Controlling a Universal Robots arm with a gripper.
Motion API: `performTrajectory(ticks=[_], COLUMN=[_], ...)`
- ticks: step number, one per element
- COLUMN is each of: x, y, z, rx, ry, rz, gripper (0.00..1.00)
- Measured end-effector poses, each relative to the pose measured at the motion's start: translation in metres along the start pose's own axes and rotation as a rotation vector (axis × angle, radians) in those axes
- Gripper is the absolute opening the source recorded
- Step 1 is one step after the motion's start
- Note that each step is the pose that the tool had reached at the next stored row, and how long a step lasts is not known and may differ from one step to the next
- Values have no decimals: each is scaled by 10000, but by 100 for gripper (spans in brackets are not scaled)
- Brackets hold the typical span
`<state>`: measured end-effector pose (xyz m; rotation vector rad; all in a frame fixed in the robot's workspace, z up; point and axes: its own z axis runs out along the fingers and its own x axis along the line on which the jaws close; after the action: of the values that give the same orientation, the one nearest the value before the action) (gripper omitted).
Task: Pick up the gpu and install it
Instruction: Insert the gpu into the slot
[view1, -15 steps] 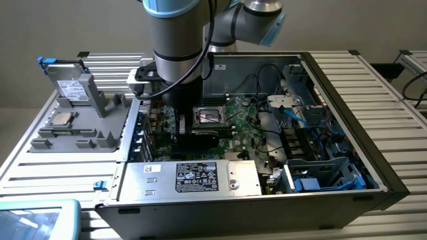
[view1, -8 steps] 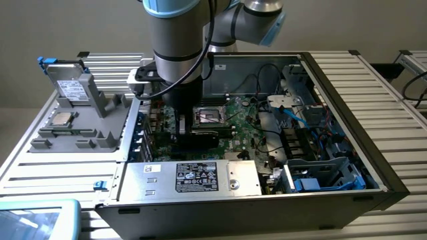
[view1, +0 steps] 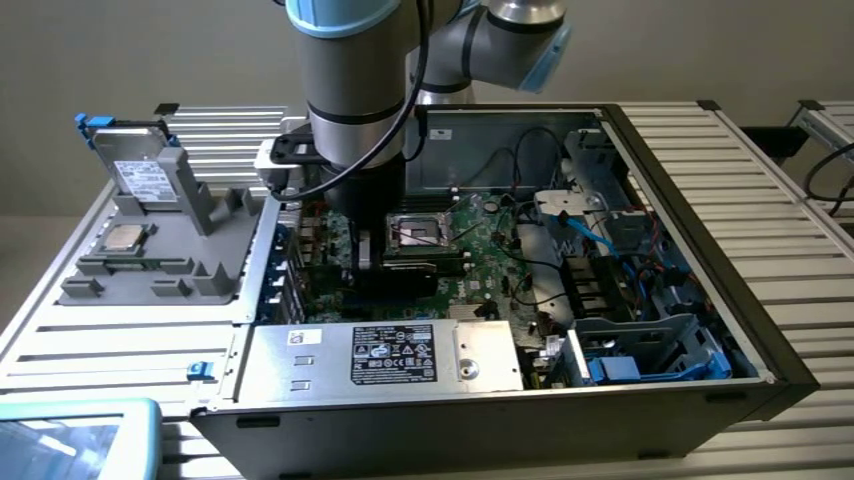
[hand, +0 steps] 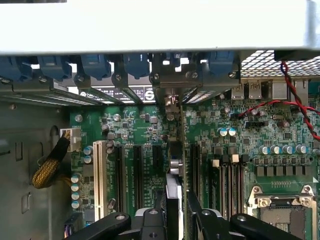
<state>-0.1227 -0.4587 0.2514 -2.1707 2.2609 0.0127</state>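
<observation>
Green board: the motherboard fills the floor of the open black computer case, seen in the centre of the exterior frame.
Arm: the grey robot arm comes down from the upper middle of the exterior frame into the case, over the slot area at the exterior view's left of the CPU socket.
Gripper: the gripper sits at the lower middle of the wrist frame, its black fingers pressed in on either side of a thin card held edge-on.
Gpu: the gpu stands upright on its edge between the fingers, running from the lower middle of the wrist frame up toward the rear slot brackets; its lower edge is down among the black expansion slots, though whether it is fully seated cannot be told.
Slots: a white slot lies further off, toward the left of the wrist frame.
Power supply: a silver box with a label sits at the lower middle of the exterior frame.
Side tray: a grey fixture at the left of the exterior frame carries a small silver CPU chip.
Cables: red wires cross the upper right of the wrist frame.
</observation>
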Motion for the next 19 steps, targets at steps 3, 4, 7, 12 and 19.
performTrajectory(ticks=[3,4,7,12,19], x=[0,0,0,-2,0], y=[0,0,0,2,1], z=[0,0,0,4,-41], rx=[1,0,1,1,0], ry=[-1,0,-1,-14,1], rz=[0,0,0,5,0], gripper=[27,27,27,29,42])
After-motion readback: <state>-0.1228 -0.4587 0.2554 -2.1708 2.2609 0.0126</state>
